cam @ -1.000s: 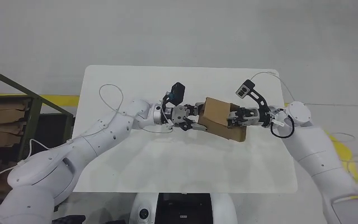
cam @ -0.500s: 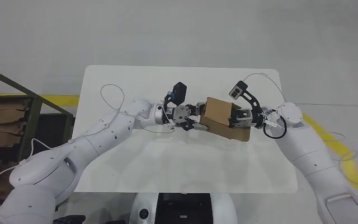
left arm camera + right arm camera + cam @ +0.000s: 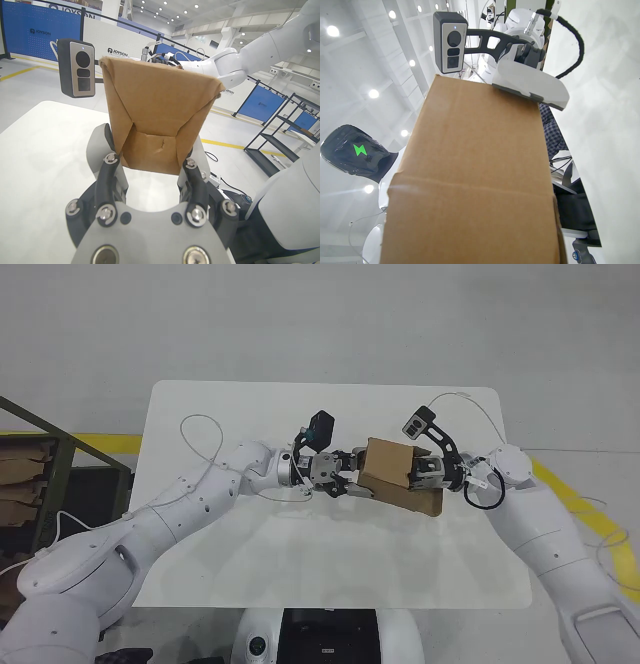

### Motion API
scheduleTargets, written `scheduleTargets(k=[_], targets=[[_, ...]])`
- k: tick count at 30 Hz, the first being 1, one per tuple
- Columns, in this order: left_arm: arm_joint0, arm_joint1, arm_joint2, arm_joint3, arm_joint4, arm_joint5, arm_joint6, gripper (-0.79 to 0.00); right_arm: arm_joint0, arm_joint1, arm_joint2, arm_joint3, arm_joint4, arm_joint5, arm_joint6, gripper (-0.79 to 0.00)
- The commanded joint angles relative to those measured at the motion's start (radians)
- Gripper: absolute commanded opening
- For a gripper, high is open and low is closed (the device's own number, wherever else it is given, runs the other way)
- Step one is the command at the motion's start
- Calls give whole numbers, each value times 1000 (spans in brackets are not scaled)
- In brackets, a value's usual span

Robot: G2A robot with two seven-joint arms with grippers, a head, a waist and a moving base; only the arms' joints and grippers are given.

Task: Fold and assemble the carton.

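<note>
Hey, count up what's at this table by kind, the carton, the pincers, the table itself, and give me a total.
carton: 1
pincers: 2 (left pincer, right pincer)
table: 1
total: 4

1. A brand mark, a small logo with dark capitals beside it, is standing about midway up the blue partition panel (image 3: 30, 42) at the far side of the hall, in the left wrist view.
2. A like mark in dark capitals is sitting on the white pegboard panel (image 3: 125, 37), just beyond the upper corner of the carton (image 3: 160, 105).
3. Small dark marks are showing on the farther blue panels (image 3: 265, 100) beside the black shelving rack (image 3: 277, 140); they are coming out too small to read.
</note>
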Motion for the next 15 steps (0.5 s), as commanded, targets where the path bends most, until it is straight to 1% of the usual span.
scheduleTargets(k=[1,8,15], targets=[[-1,0,1,0,-2,0,-1,-394,1,-4,-3,2,-2,0,2,-785],[-4,-1,6,1,-13,0,-6,-394,1,-16,-3,18,1,-5,9,-785],[-5,-3,11,4,-22,0,-7,-394,-11,-9,45,36,-5,-13,31,-785]])
